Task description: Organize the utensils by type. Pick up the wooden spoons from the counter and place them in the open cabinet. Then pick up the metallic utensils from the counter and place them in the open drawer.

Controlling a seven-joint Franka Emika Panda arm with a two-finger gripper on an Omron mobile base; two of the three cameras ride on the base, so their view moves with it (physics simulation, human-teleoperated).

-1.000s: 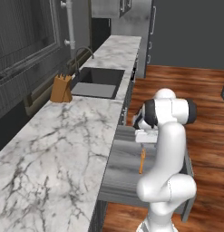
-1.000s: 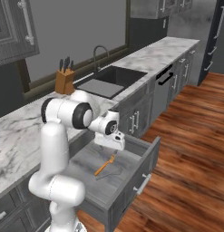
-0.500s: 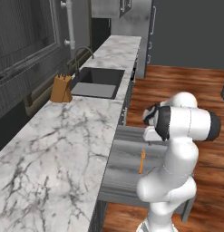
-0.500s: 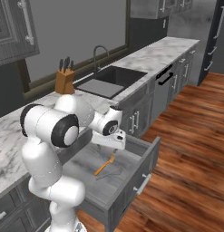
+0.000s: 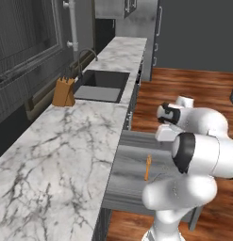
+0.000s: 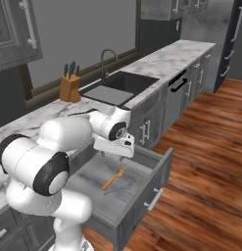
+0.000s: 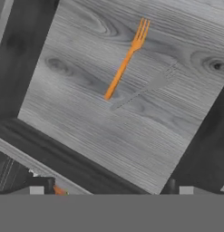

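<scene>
The drawer point(image 6: 157, 169) stands pulled out under the counter point(image 5: 66, 141). On its grey floor point(image 7: 86, 113) lie both metallic utensils: the thin orange-handled one point(image 7: 126, 61) point(image 6: 112, 179) point(image 5: 147, 167) and, close beside it, the slim silver-grey fork point(image 7: 143, 89) point(image 6: 121, 187). My gripper point(image 7: 111, 192) point(image 6: 117, 154) hovers above the drawer, pointing down, open, with nothing between its widely spread fingertips point(image 7: 36, 190). The wooden spoons are out of view. A dark panelled cabinet point(image 6: 14, 34) with a long silver bar handle shows at the upper left.
A sink point(image 5: 101, 84) with a tap and a knife block point(image 5: 63, 92) sit further along the counter. Dark drawer fronts point(image 6: 147, 130) line the base units. Wooden floor point(image 6: 205, 162) lies to the right of the drawer.
The arm's upper links have swung round over the base while the hand stayed over the drawer. The jaws remain wide apart, and both utensils lie still.
</scene>
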